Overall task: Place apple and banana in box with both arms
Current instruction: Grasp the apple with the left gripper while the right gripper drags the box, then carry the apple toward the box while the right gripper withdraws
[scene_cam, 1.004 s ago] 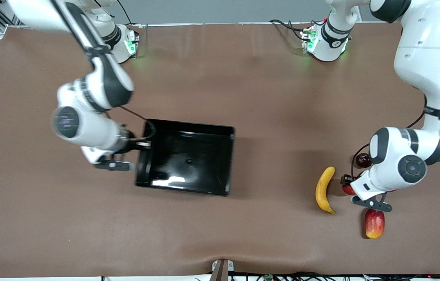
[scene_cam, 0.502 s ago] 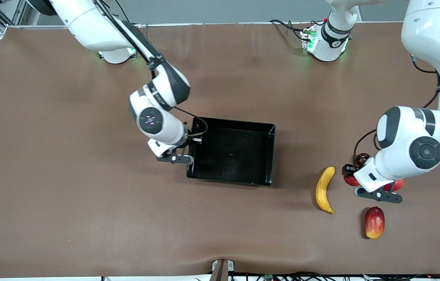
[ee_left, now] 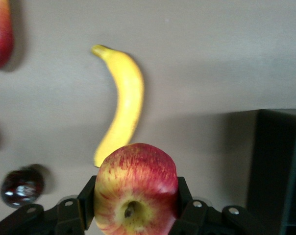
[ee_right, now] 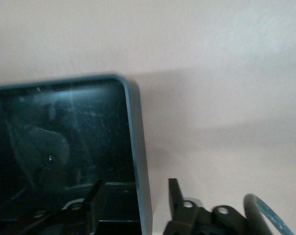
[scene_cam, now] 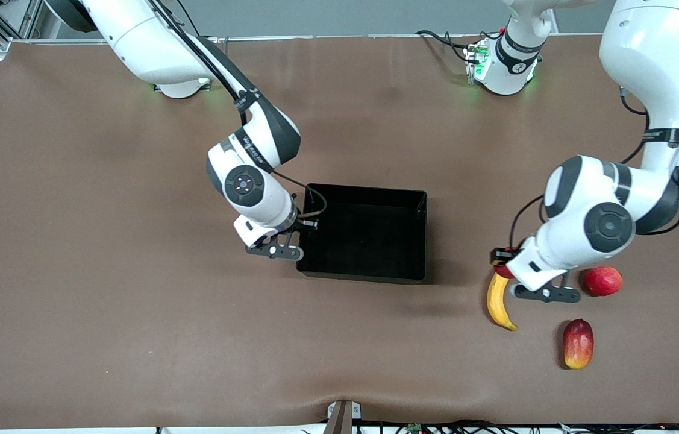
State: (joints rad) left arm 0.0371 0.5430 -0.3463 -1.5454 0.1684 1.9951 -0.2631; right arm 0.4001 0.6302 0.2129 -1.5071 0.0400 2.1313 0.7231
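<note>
No writing legible; left end effector [ee_left: 134,215] grips apple [ee_left: 135,188] over banana [ee_left: 119,116].

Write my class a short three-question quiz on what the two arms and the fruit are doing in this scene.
1. True or false: the banana lies in the box.
2. What does the left pincer hold? A) mango B) apple C) banana
3. Fill in: the right pincer is letting go of the box's ____.

Key: 1. False; the banana lies on the table, apart from the box. 2. B. 3. wall.
</note>
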